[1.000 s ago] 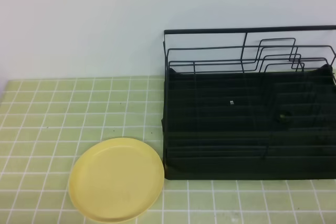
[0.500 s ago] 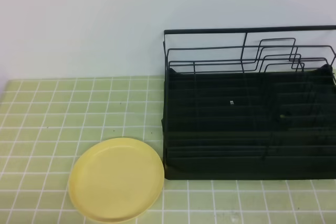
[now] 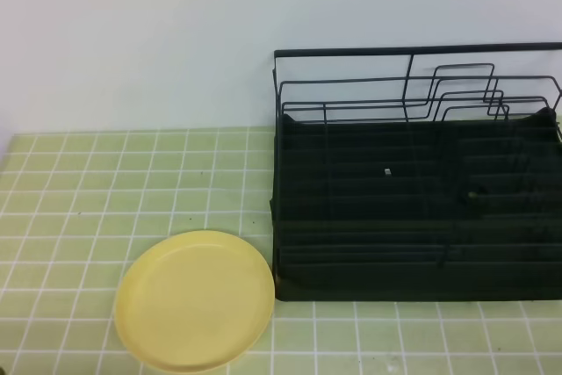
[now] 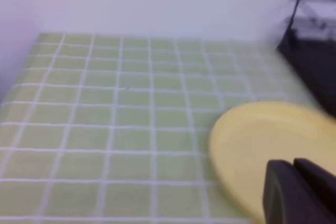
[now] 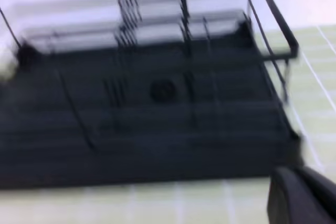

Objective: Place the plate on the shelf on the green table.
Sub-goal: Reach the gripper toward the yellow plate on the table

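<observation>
Plate first: we see it flat on the green table, near the front edge, just left of the shelf and outside it. Our left gripper sits shut in front of the plate, gripping nothing; our right gripper is shut and empty before the shelf. Behind stands a white wall.

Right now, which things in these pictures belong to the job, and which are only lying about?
Belong to the job:
- plate, flat on the tiles left of the rack
- shelf, holding no dishes
- green table
- left gripper, shut
- right gripper, shut

Only lying about:
- nothing else visible
</observation>
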